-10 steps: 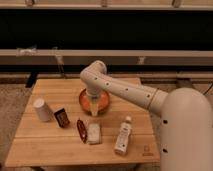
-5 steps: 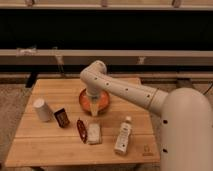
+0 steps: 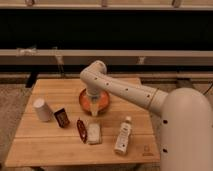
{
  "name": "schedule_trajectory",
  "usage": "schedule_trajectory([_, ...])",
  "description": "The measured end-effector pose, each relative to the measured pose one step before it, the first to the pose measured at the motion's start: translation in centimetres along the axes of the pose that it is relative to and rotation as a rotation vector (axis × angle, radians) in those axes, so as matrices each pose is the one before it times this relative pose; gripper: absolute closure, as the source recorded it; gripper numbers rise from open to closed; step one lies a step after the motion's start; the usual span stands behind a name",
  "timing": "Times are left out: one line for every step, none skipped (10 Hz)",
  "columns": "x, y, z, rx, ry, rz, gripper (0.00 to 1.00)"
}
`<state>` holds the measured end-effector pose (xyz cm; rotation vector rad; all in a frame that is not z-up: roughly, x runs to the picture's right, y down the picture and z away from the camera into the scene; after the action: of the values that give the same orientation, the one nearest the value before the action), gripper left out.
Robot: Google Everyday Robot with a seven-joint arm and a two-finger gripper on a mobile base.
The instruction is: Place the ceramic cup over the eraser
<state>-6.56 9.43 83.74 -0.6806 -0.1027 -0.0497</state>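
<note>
Table [image 3: 45,145]: pale wood, slatted top, in front of a dark wall with a long rail.
Arm [image 3: 125,90]: white, reaching in from the right, bent down over the middle of the table.
Gripper [image 3: 95,111]: pointing straight down at the front rim of the orange bowl, well right of cup and eraser.
Jaws: released, standing apart, clamped on none of the objects.
Ceramic cup [image 3: 42,110]: white, tapered, no handle; on the table near the left edge, apart from the gripper; mouth up or down, cannot tell.
Eraser [image 3: 62,117]: small black block with an orange-red mark; on the table just right of the cup, uncovered; touching the cup or not, cannot tell.
Orange bowl [image 3: 102,100]: centre of the table, partly hidden behind the wrist.
Dark red object [image 3: 82,129]: slim, lying at a slant, front of centre, right of the eraser.
Pale block [image 3: 94,133]: whitish-grey rectangle, just beside the red object on its right.
White bottle [image 3: 123,135]: capped, lying at a slant, front right of the table.
</note>
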Motion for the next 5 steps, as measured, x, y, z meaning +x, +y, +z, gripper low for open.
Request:
schedule_trajectory([0.001, 0.002, 0.004, -0.00006, 0.00002, 0.00000, 0.20])
schedule_trajectory([-0.020, -0.045, -0.026, 0.00057, -0.00026, -0.00103, 0.20])
schedule_trajectory([-0.052, -0.044, -0.013, 0.00068, -0.00062, -0.00539, 0.20])
schedule_trajectory([-0.056, -0.492, -0.178, 0.00665, -0.00309, -0.01414, 0.20])
schedule_trajectory([-0.438, -0.959, -0.265, 0.01035, -0.00481, -0.01986, 0.20])
